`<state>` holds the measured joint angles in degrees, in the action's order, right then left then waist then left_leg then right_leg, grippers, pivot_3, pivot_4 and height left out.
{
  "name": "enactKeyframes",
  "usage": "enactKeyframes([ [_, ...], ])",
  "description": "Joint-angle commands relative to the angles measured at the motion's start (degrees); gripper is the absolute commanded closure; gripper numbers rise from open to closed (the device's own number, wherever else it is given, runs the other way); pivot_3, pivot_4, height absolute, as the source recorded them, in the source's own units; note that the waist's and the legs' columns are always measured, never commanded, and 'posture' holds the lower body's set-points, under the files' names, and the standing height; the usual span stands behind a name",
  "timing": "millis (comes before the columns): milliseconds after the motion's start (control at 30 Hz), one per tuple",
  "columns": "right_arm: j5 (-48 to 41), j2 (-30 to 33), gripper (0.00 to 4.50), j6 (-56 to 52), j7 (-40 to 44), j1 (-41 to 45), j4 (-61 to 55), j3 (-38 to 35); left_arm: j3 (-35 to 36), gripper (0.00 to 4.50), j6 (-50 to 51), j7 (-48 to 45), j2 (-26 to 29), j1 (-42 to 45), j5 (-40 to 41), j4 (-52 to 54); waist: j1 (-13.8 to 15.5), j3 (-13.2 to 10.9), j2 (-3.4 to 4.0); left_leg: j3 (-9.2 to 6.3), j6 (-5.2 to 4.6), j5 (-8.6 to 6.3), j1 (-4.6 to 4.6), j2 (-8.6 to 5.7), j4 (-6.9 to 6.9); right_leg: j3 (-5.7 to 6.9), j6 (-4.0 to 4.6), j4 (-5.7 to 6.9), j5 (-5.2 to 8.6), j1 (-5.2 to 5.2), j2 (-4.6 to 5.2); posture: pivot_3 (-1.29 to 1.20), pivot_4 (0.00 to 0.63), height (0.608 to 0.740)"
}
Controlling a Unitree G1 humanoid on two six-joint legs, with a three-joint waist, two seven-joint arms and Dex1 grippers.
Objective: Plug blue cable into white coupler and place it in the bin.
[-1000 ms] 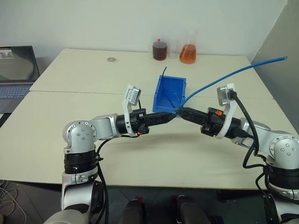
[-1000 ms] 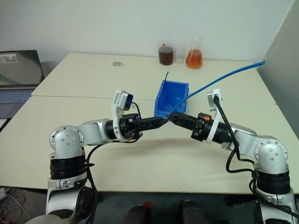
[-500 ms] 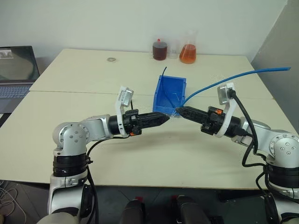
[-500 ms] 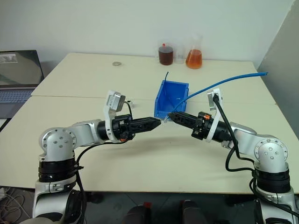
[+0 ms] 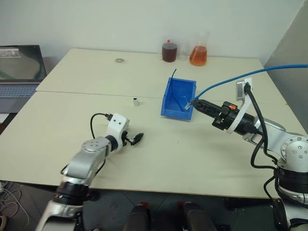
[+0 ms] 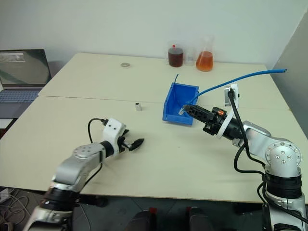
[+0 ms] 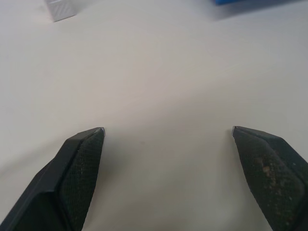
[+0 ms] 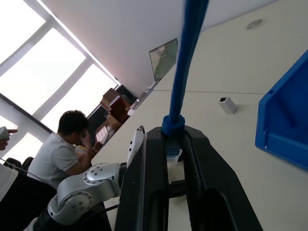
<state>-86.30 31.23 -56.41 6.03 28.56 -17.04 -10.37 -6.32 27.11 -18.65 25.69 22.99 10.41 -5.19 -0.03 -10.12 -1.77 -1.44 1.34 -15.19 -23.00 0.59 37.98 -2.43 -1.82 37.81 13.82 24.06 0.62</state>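
**Cable held at the bin, coupler alone on the table**

The right gripper [image 5: 194,102] was clamped on the plug end of the blue cable [image 5: 226,83], its two black fingers pressed together around the plug. It hung over the right edge of the bin [image 5: 171,101], pointing left. From the grip the cable rose in a long arc to the right and ran off toward the far right of the scene. In the right wrist view the cable's boot [image 8: 172,125] sat squeezed between the fingers, with the cable [image 8: 188,53] leading straight away from them.

The bin stood near the middle of the table [image 5: 86,72], its high back wall toward the far side. A short dark wire [image 5: 172,73] stuck up from its far left corner.

The white coupler [image 5: 135,101] lay by itself on the table, left of the bin and well apart from both grippers. It also appeared as a small white block [image 7: 61,9] in the left wrist view.

The left gripper [image 5: 137,138] was low over the near left part of the table, its fingers [image 7: 79,159] spread wide with nothing between them.

On the far edge stood a dark bottle [image 5: 169,52] and an orange flask [image 5: 198,55], with a small metal ring [image 5: 118,60] to their left. A laptop [image 5: 19,65] sat on the far left.
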Motion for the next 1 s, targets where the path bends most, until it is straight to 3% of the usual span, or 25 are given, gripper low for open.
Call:
enactKeyframes([
  [33, 0.55, 0.0, 4.32, 1.4, -0.01, 0.85, -0.99, -1.11, 0.22, 0.04, -9.82, 9.87, -5.36, 5.98, -7.19, -12.29, 0.01, 0.02, -0.04, 0.01, 0.0, 0.0, -0.01, 0.03, 0.0, 0.0, -0.03, -0.04, -0.02, 0.0, -0.01, 0.0, 0.15, 0.74],
  [100, 0.93, 0.12, 4.32, 1.38, -0.09, 0.72, -1.1, -1.07, 1.68, 0.04, -11.92, 15.91, -8.58, 10.83, -9.16, -21.15, 0.04, 0.02, -0.04, 0.02, -0.01, 0.0, -0.01, -0.02, 0.0, 0.0, -0.05, -0.02, -0.03, 0.0, 0.02, 0.0, 0.15, 0.74],
  [300, 1.35, 0.62, 4.32, 1.26, -0.47, 0.4, -1.7, -1.61, 3.34, 0.04, -18.0, 22.41, -12.65, 19.99, -11.51, -38.51, -0.34, 0.03, -0.05, 0.08, -0.02, 0.0, 0.02, 0.0, 0.0, -0.03, -0.12, 0.0, -0.07, -0.01, -0.03, 0.0, 0.15, 0.74],
  [633, 1.89, 0.98, 4.32, 1.73, -0.69, -1.02, -2.72, -2.1, 9.7, 0.04, -27.57, 20.81, -13.83, 28.86, -8.69, -55.61, -0.42, 0.04, -0.05, 0.15, -0.02, 0.01, 0.04, -0.01, 0.02, 0.01, -0.13, 0.06, -0.09, -0.03, -0.07, 0.0, 0.15, 0.74],
  [1000, 2.6, 0.54, 4.32, 2.0, -0.51, -0.67, -1.96, -1.83, 15.27, 0.04, -29.89, 9.56, -14.58, 33.83, -4.45, -62.94, -0.33, 0.04, -0.05, 0.17, -0.02, 0.01, 0.0, -0.02, 0.01, 0.05, -0.13, 0.02, -0.09, -0.03, -0.1, 0.0, 0.15, 0.74],
])
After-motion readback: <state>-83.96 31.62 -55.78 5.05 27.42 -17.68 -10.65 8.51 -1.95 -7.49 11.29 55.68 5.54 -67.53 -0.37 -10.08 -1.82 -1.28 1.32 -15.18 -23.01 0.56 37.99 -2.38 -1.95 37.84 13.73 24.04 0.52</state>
